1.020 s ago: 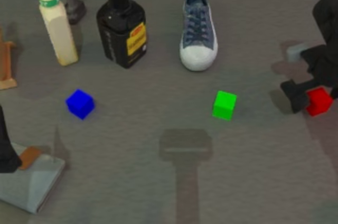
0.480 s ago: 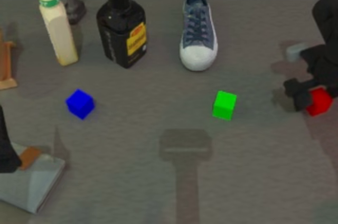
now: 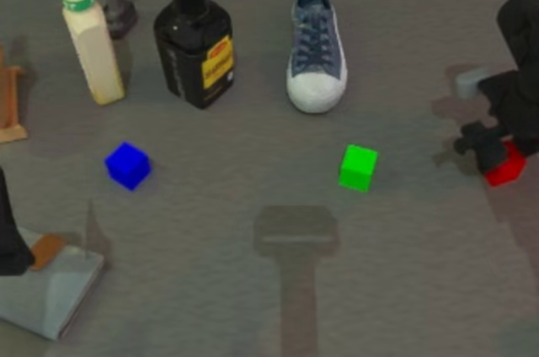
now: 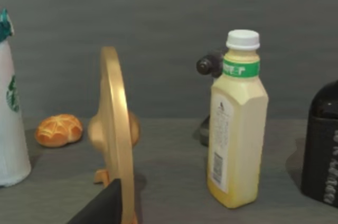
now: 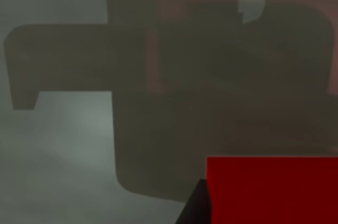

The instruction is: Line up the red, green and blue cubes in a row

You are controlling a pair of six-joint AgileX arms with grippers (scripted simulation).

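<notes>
The red cube (image 3: 508, 170) lies near the table's right edge, and my right gripper (image 3: 497, 159) is down on it and shut on it. In the right wrist view the red cube (image 5: 269, 189) fills the lower corner with one dark finger (image 5: 196, 205) pressed against its side. The green cube (image 3: 358, 167) rests right of centre and the blue cube (image 3: 127, 165) left of centre, both free on the table. My left arm (image 3: 8, 239) stays parked at the left edge, open, with one finger (image 4: 103, 208) showing in its wrist view.
Along the back stand a yellow bottle (image 3: 88, 37), a dark sauce bottle (image 3: 195, 45) and a blue sneaker (image 3: 316, 45). A wooden stand (image 3: 8, 96) is at the left edge, a grey box (image 3: 46, 290) at the front left. A bread roll (image 4: 59, 130) lies behind the stand.
The right gripper's finger moved in from the left until it met the red cube, and the gripper closed on it. The left arm and the other cubes did not move.
</notes>
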